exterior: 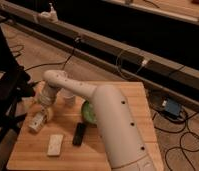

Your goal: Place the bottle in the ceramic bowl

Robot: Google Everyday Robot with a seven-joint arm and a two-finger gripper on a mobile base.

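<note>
The bottle [36, 122] is whitish with a pale label and lies on its side near the left edge of the wooden table [38, 155]. My gripper [45, 107] hangs from the white arm just above and to the right of the bottle, very close to its upper end. The green ceramic bowl [87, 113] sits at the table's middle. Only its left part shows, because my white forearm [113, 125] covers the rest.
A small translucent white cup [68, 96] stands behind the gripper. A black flat object [79, 134] lies in front of the bowl, and a white rectangular block [55, 144] lies at the front left. A dark chair [5, 95] stands to the left. Cables and a blue box [171, 107] lie on the floor to the right.
</note>
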